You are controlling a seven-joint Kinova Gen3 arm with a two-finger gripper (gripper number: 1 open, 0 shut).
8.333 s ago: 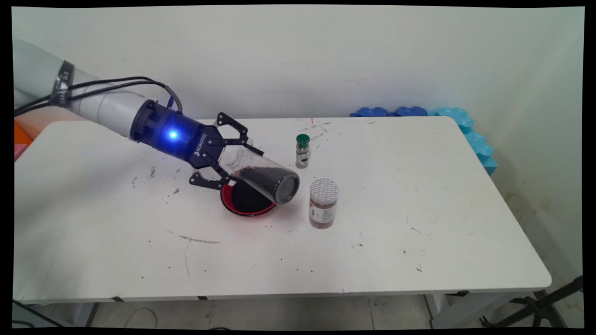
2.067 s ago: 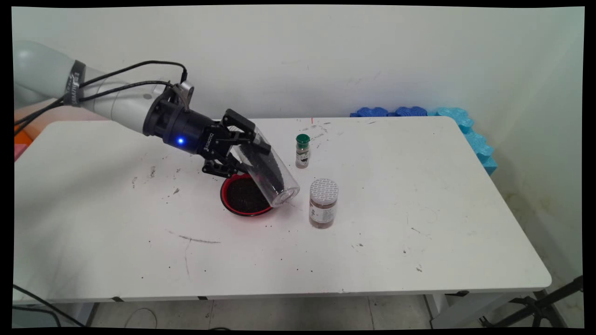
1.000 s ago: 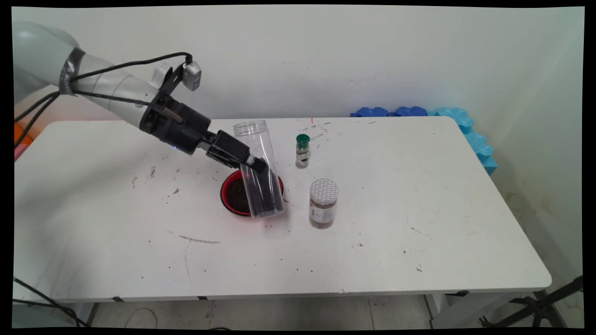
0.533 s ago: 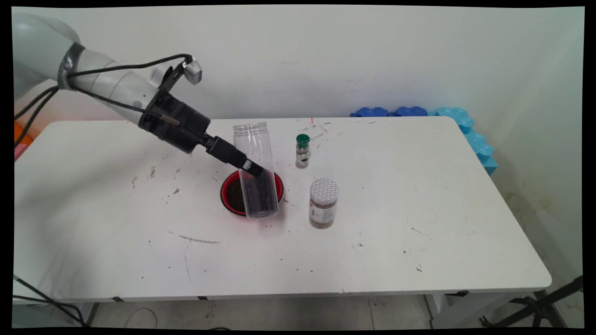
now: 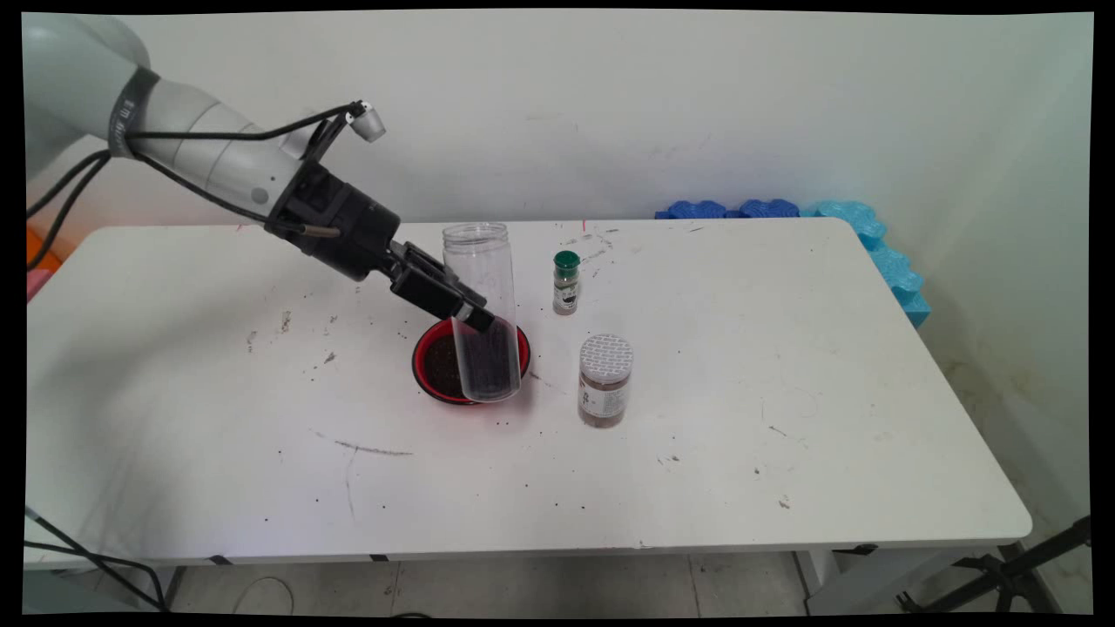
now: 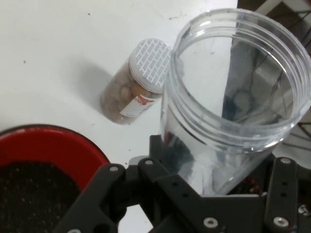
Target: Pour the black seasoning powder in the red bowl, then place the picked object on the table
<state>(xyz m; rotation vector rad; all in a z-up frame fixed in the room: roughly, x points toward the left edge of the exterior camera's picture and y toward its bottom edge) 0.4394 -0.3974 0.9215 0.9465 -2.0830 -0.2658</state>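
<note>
One tall clear plastic jar (image 5: 482,313) is what you have in the black two-finger gripper (image 5: 477,315) at this moment. The fingers are closed on the jar's wall about halfway up, one on each side, with only the jar's width between them. The jar's long axis is close to vertical, with a small lean, and the open threaded mouth points up; in the hand view you look straight into this mouth (image 6: 238,82). The lower part of the jar is filled with fine black grains, the upper part is see-through. From the main view, its bottom hangs in front of the right part of the round red bowl (image 5: 433,367), which holds a layer of the same dark grains; the bottom is well above the white table (image 5: 784,366).

To the right of the jar, near but apart, stands a short jar with a white patterned lid and brown contents (image 5: 605,380). Farther back stands a small spice bottle with a green cap (image 5: 566,282), upright. Small dark crumbs lie scattered on the table around the bowl.
</note>
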